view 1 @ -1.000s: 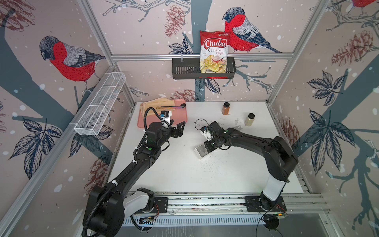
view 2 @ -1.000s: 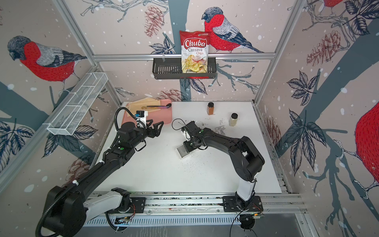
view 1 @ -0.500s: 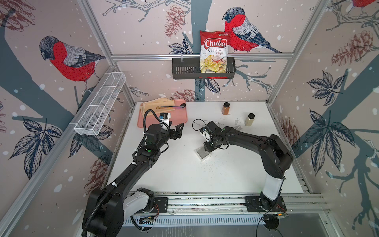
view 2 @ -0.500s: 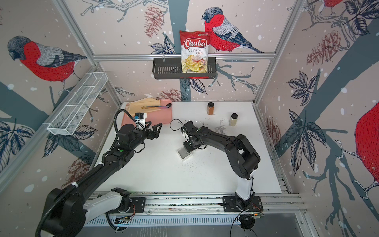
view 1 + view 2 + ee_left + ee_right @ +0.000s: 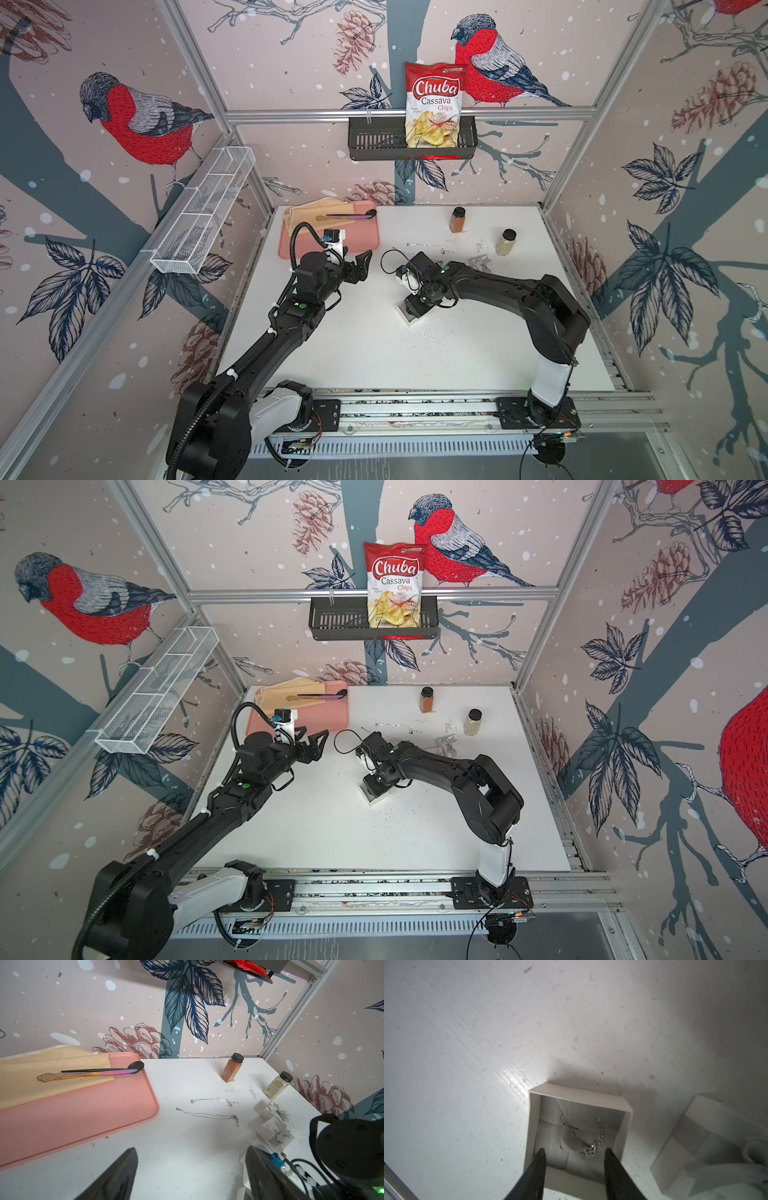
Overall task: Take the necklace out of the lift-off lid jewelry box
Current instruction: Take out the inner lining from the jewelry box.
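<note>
A white worktop (image 5: pixel 374 353) inside a booth papered with red-breasted birds, with two black robot arms reaching over it. Near the middle of the worktop sits a small white jewelry box (image 5: pixel 579 1095), its top open. The necklace (image 5: pixel 588 1148), a thin silver chain with a small sparkling pendant, lies inside the box on white padding. The right gripper (image 5: pixel 574 1151) hangs directly over the box, pointing down, its two dark fingers parted to a medium gap just above the padding, one on each side of the pendant, with nothing held between them. In the right wrist view the box's white lid (image 5: pixel 708 1138) lies on the worktop just beside the box. The left gripper (image 5: pixel 363 266) is raised near the corner of a pink tray (image 5: pixel 361 237), its jaws spread wide and empty. On the tray lie a beige cloth (image 5: pixel 41 1084) and two long spoons (image 5: pixel 89 1074), one black and one iridescent. Two loose silver chains (image 5: pixel 207 1114) lie on the worktop between the tray and a cluster of small white gift boxes with grey bows (image 5: pixel 274 1126). Farther back stand a brown spice jar (image 5: pixel 457 219) and a pale spice jar (image 5: pixel 506 242). On the back wall, a black basket (image 5: pixel 365 141) holds a bag of cassava chips (image 5: pixel 434 104).
</note>
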Controlling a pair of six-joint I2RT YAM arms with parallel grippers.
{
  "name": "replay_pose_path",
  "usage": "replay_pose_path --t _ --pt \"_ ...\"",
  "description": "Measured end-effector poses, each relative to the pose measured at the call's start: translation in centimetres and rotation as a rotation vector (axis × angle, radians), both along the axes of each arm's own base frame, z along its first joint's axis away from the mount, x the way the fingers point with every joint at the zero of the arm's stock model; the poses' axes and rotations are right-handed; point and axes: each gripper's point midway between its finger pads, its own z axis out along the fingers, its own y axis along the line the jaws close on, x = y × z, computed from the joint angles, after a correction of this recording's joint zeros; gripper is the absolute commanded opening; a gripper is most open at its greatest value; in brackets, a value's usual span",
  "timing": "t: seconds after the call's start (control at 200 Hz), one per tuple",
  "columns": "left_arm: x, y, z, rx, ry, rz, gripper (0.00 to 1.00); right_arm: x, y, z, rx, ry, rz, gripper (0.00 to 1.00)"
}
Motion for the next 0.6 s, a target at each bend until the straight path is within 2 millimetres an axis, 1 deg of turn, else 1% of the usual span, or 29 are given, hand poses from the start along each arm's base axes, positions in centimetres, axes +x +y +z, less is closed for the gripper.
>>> replay_pose_path --t 0.235,0.41,0.49,0.6 --pt "0.0 0.1 0.0 0.001 0.0 0.002 0.85 0.7 0.0 -1.3 -0.049 -0.014 -0.029 0.51" --pt "-0.1 0.2 -0.1 0.005 -0.002 0.001 0.85 0.9 -0.1 -2.1 -0.067 -0.006 -0.05 0.49" --pt "-0.2 0.2 -0.1 0.006 -0.006 0.001 0.85 0.9 -0.1 -2.3 -0.071 -0.005 -0.052 0.46" --pt "-0.2 0.3 -0.1 0.006 -0.005 0.001 0.84 1.0 -0.1 -2.6 -0.075 -0.006 -0.053 0.39"
